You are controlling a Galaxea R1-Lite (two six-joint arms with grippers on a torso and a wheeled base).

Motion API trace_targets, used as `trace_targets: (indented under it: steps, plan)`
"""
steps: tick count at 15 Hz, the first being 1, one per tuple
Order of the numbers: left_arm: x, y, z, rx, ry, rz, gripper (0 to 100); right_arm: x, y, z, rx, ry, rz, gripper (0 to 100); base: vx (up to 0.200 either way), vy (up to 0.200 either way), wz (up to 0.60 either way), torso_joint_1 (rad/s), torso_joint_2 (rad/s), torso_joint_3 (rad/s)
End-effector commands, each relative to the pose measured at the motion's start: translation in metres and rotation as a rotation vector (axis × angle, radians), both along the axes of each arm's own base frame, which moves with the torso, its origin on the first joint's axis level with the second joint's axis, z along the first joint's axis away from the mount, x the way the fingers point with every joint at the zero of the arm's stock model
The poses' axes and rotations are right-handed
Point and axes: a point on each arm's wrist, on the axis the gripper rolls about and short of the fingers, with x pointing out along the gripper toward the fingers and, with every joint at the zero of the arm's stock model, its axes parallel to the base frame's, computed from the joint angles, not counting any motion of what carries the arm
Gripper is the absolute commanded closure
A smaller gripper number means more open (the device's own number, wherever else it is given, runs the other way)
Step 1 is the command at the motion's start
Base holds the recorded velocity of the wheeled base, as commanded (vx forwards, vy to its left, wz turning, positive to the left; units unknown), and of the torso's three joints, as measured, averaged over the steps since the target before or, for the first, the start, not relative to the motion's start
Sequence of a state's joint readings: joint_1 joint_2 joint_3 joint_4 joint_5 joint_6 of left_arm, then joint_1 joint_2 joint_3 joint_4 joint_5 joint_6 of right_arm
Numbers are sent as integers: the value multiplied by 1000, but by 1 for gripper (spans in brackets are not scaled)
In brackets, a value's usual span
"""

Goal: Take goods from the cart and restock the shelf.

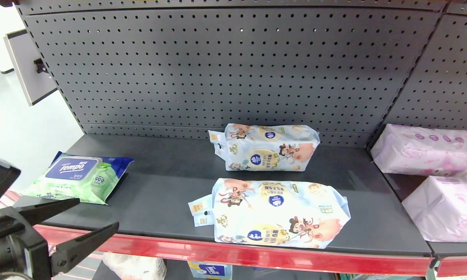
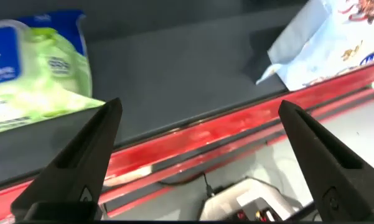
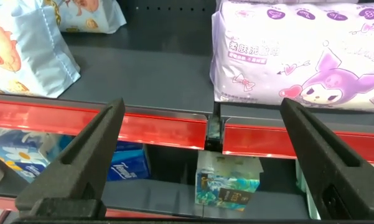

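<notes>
A grey pegboard point(image 1: 218, 70) backs the dark shelf point(image 1: 163, 182), whose front edge carries a red rail point(image 1: 257, 254). At 3 o'clock on the deck lie the lilac packs point(image 1: 426, 149). At the centre the rear cartoon pack point(image 1: 270, 147) sits near the pegboard. The front cartoon pack point(image 1: 280, 213) lies at 6 o'clock, just behind the rail. All lie flat with their long sides along the rail, probably so the printed faces show. The green wipes pack point(image 1: 76, 177) lies alone at 9 o'clock, well apart from them. The left gripper point(image 1: 97, 212) hangs at 8 o'clock before the rail, spread wide and empty. The right gripper point(image 3: 199, 109) is equally wide and empty, facing the join between bays, so neither carries goods now. The right wrist view adds the lower shelf point(image 3: 174, 205) with blue tissue packs point(image 3: 127, 165) and a small box point(image 3: 227, 180).
</notes>
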State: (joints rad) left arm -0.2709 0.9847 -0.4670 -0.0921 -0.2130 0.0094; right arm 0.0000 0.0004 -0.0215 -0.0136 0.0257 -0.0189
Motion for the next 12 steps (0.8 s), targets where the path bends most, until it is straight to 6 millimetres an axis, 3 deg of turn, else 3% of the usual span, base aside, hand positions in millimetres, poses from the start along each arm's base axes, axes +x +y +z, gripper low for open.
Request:
trace_targets:
  steps: [1, 5, 7, 9, 10, 11, 12]
  plan:
    - [12, -8, -3, 11, 48, -35, 0, 0, 0, 0, -15, 1, 1, 0, 0, 0, 0, 0, 0, 0]
    - [11, -11, 1, -43, 49, -27, 0, 1, 1, 1, -57, 17, 42, 0, 0, 0, 0, 0, 0, 0]
    - [-6, -3, 7, -81, -5, 10, 0, 7, 0, 7, -154, 71, -22, 0, 0, 0, 0, 0, 0, 0]
    - [-26, 5, 4, -82, -48, 38, 0, 28, -1, 73, -101, 122, -100, 0, 0, 0, 0, 0, 0, 0]
    - [-42, 11, -1, -79, -80, 63, 0, 52, -2, 109, -17, 161, -63, 0, 0, 0, 0, 0, 0, 0]
    - [-52, 14, -4, -73, -86, 85, 0, 68, 0, 120, -10, 192, 15, 0, 0, 0, 0, 0, 0, 0]
    - [-72, 22, -8, -54, -97, 142, 0, 92, 11, 124, -70, 267, 263, 0, 0, 0, 0, 0, 0, 0]
